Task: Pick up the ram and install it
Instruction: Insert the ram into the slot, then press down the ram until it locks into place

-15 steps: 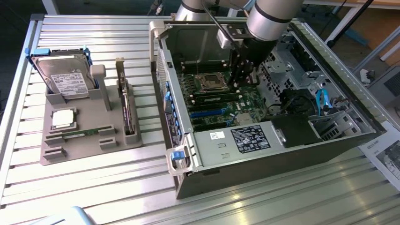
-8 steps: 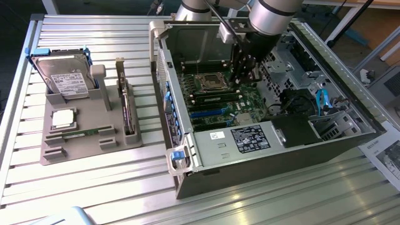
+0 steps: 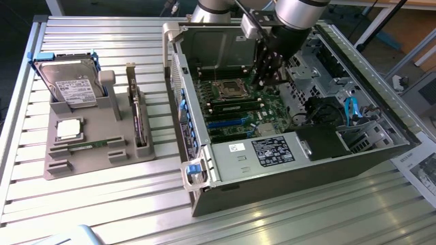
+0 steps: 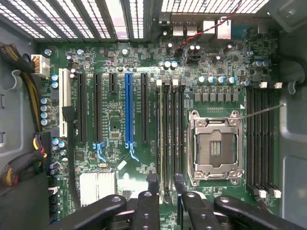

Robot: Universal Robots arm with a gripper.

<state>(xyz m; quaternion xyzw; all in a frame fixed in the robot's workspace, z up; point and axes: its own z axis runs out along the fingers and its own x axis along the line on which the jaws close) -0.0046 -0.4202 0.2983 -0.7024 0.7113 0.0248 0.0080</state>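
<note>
— Where is the gripper (image 3: pixel 267 81)?
— Inside the computer case (image 3: pixel 286 181), low over the motherboard (image 4: pixel 115 120). Its jaws are partly open, with nothing between them.
— And the ram?
— A green ram (image 3: pixel 89 146) lies flat outside the case, in the grey tray (image 3: pixel 102 163) to the exterior view's left of it, well apart from the gripper.

I read the exterior view as bright but unevenly lit. The ribbed metal worktop (image 3: pixel 102 204) returns broad white glare bands. The computer case (image 3: pixel 272 184) interior is dimmer, shadowed by its own walls. In the wrist view the motherboard (image 4: pixel 115 124) is evenly lit; the vent grille (image 4: pixel 120 14) overexposes to white.
</note>
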